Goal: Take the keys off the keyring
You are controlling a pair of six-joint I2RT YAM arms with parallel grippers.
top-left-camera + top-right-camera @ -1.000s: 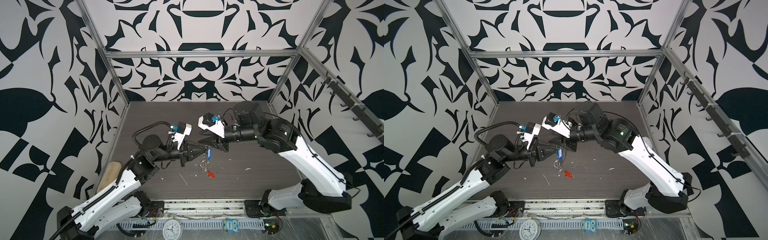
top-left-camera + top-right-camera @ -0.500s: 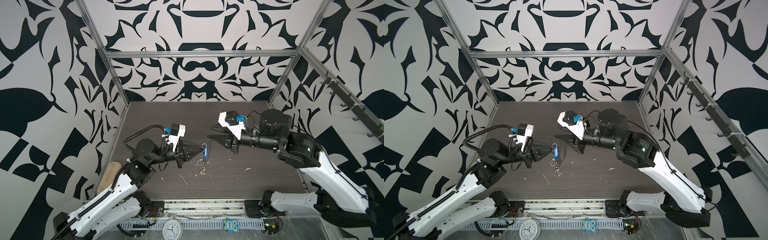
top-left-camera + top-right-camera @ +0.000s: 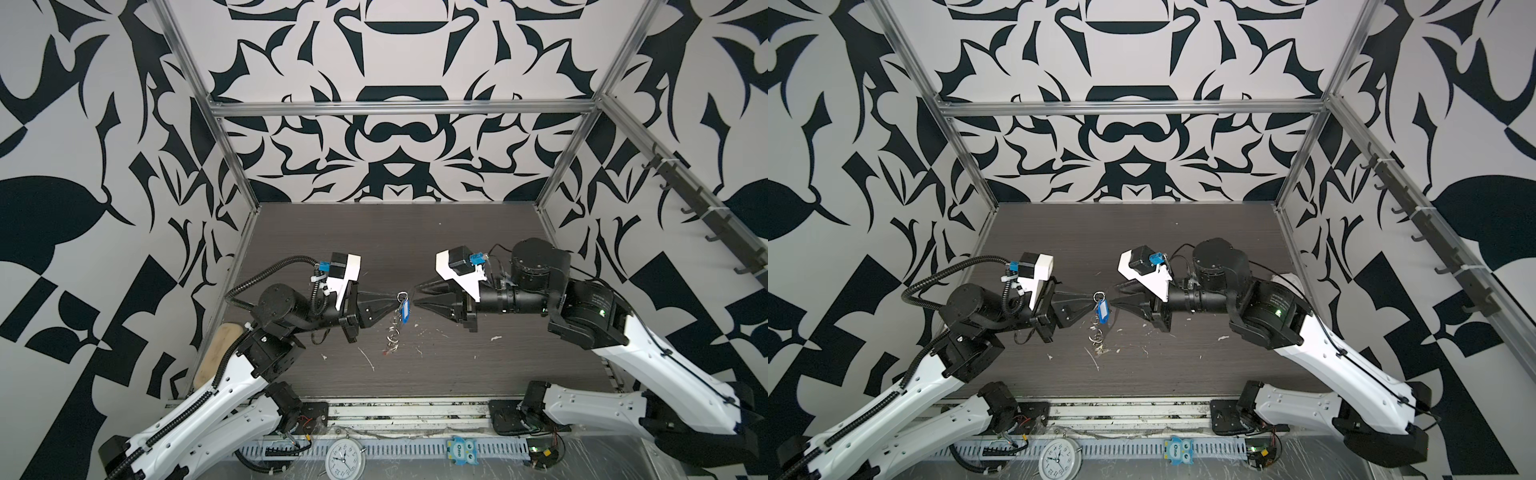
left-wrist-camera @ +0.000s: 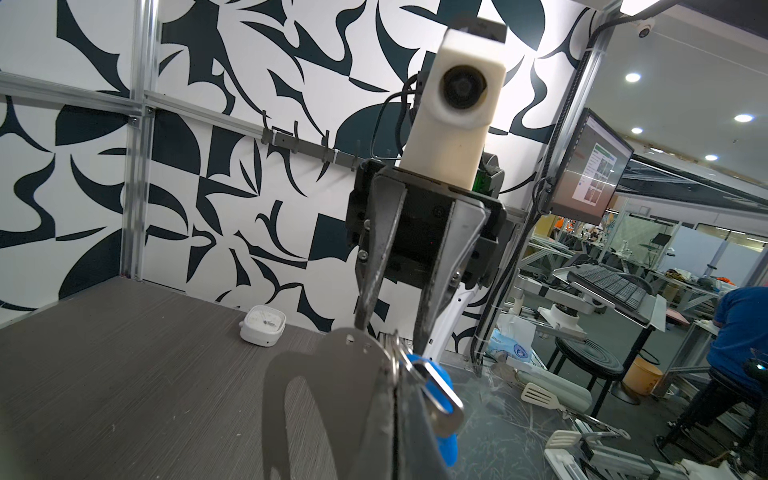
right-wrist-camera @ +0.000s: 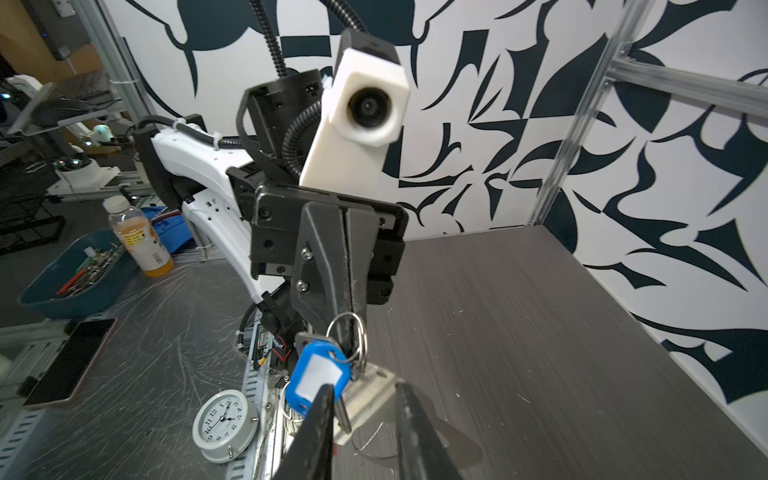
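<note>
while our left gripper clamps the keyring, we want the blue key centred between the right gripper's narrowly parted jaws.

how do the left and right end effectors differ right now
The left end effector is shut on the top ring of the keyring; the right end effector has its jaws apart and grips nothing. The left carries the dangling keyring and blue key; the right only faces them. Both point toward each other, tips nearly meeting.
</note>
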